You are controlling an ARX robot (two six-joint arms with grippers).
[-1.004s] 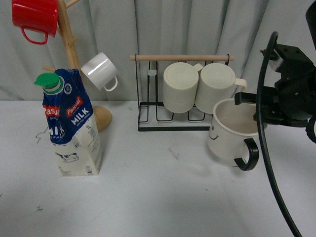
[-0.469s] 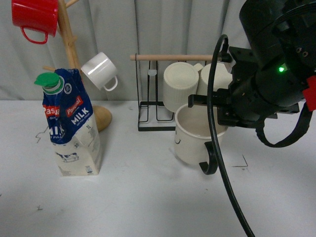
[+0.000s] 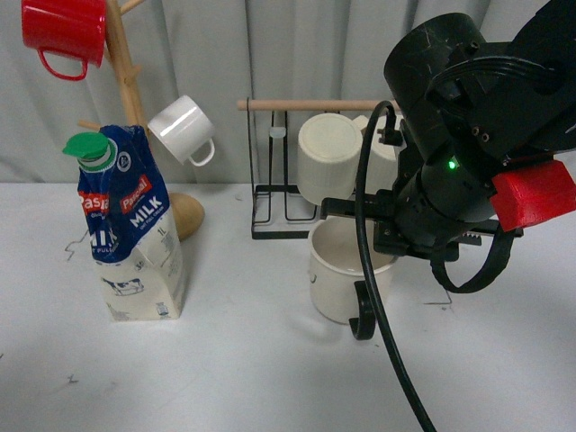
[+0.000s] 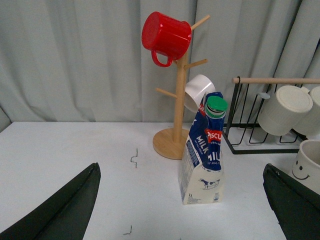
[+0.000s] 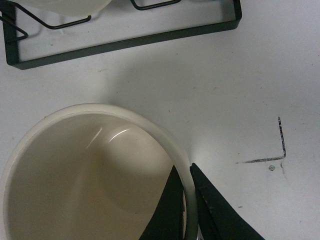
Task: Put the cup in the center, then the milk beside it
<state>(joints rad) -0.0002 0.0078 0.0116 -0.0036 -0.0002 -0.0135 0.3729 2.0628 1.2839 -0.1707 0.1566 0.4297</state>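
Note:
The cup, a wide cream mug with a black handle and a small smiley face, is near the table's middle, in front of the wire rack. My right gripper is shut on its rim, one finger inside and one outside, and I look down into the cup in the right wrist view. The milk, a tall blue and white carton with a green cap, stands upright at the left; it also shows in the left wrist view. My left gripper is open and empty, well short of the carton. The cup's edge shows at that view's right.
A black wire rack with a wooden bar holds two ribbed cream mugs behind the cup. A wooden mug tree behind the milk carries a red mug and a small white mug. Grey curtain at the back.
My right arm has carried the cup from the right side leftward and a little lower, to in front of the rack. The milk has not moved.

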